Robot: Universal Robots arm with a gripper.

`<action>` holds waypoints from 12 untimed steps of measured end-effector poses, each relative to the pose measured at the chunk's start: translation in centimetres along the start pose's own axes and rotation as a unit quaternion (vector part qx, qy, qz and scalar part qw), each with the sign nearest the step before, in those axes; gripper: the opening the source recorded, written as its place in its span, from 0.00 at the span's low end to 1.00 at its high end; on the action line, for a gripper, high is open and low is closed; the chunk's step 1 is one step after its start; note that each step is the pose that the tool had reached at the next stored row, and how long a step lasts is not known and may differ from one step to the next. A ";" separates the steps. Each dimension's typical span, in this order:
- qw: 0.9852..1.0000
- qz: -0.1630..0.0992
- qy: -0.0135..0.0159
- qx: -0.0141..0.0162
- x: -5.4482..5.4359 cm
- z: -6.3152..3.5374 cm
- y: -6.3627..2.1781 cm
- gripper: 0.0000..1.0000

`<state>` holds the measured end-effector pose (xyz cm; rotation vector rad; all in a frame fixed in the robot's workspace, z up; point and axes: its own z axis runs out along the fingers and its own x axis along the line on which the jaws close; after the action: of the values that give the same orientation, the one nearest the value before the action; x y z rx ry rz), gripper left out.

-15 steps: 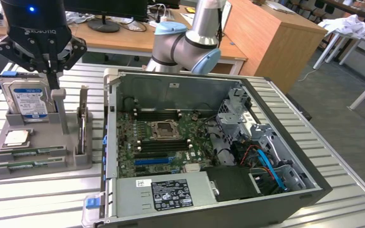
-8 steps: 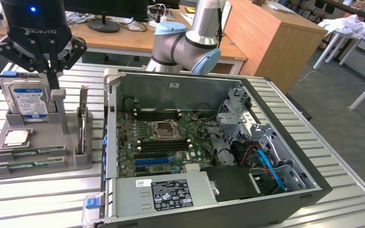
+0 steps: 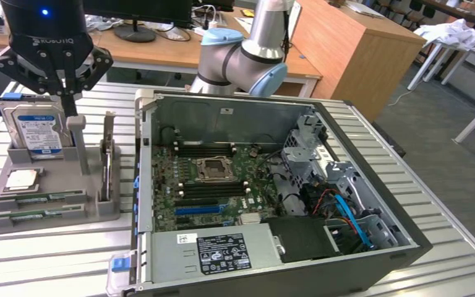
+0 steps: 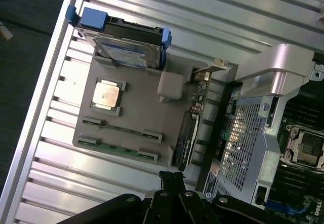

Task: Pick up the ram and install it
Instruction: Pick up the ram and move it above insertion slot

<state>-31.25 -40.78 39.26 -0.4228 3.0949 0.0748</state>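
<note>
**Operator:** State the position of the workpiece and the pincer.

**Technician:** Directions refer to the exterior view. The grey moulded plastic fixture tray point(image 3: 60, 179) carries the ram point(image 3: 38, 198), a long, thin green circuit-board stick with a white label. The ram is seated lengthwise in a slot along the tray's 6 o'clock side. A second matching green stick point(image 3: 33, 215) lies just beside it. The black gripper point(image 3: 67, 99) hangs above the tray's 12 o'clock end, near the silver hard drive with the blue-white label point(image 3: 39, 130). Its fingers are pressed together and hold nothing. The open black-and-silver computer case point(image 3: 221, 120) stands at the tray's 3 o'clock.

**Operator:** How is the pick-up done well?

**Technician:** Judging from this layout:
1. Part the fingers before descending.
2. Align them across the stick's thin width at mid-length, clear of the slot ends.
3. Keep off the square silver processor chip point(image 3: 21, 179) at the stick's 12 o'clock.
4. Keep off the upright dark expansion card point(image 3: 106, 164) at the stick's 2 o'clock.
5. Lift straight, without tilt.
</note>
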 end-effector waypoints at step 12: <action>0.999 -0.032 0.001 -0.001 0.0 0.00 0.00 0.10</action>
<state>-31.24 -40.78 39.26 -0.5227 3.0812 0.0756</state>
